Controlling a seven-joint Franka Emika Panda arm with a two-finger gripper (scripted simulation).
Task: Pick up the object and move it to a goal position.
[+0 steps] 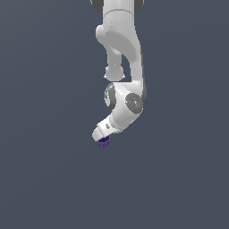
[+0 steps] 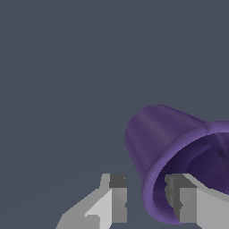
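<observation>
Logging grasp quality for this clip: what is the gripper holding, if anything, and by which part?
The white gripper straddles the small purple cup's rim wall, one finger inside the hollow, one outside. Whether the pads press it cannot be told.

A plain, flat slate-grey backdrop [image 1: 40, 112] fills both views, evenly lit, with no visible walls, floor seams, furniture or windows.
</observation>
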